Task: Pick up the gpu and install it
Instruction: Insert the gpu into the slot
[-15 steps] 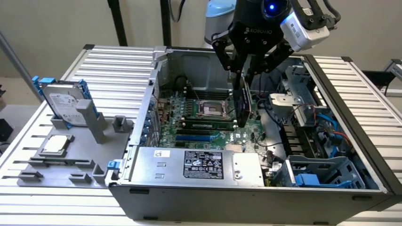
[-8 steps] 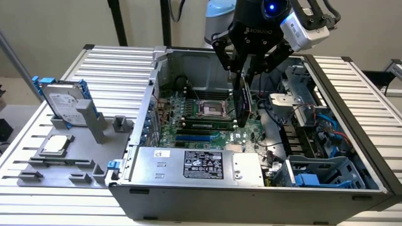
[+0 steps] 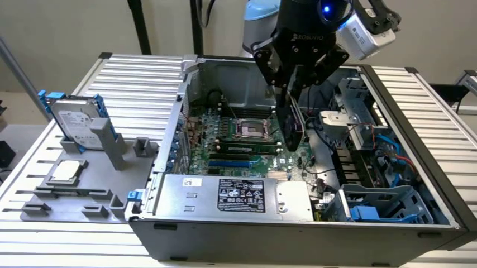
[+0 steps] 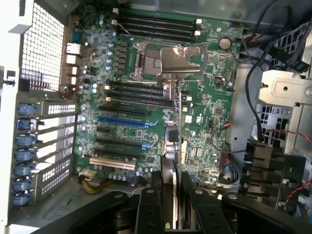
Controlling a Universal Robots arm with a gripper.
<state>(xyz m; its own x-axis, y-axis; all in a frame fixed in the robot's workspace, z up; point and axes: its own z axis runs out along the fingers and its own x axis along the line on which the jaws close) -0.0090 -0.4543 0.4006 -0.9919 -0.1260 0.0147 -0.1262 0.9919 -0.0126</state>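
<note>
My gripper (image 3: pixel 296 84) hangs over the open computer case (image 3: pixel 298 237), shut on the gpu (image 3: pixel 292 125). The card hangs downward on its edge, its lower end just above the green motherboard (image 3: pixel 223 146), near the CPU socket (image 3: pixel 249 129). In the wrist view the gpu (image 4: pixel 171 141) appears edge-on between the two black fingers (image 4: pixel 148 207), with its thin edge running across the motherboard (image 4: pixel 122 73) beside the expansion slots, including a blue one (image 4: pixel 122 122). Whether the card touches a slot cannot be told.
A silver power supply (image 3: pixel 238 196) fills the case's near side. A drive cage (image 3: pixel 384 206) and loose cables (image 3: pixel 358 139) sit at the exterior view's right. Outside the case, a hard drive with blue rails (image 3: pixel 75 120) stands in a grey fixture (image 3: pixel 75 190).
</note>
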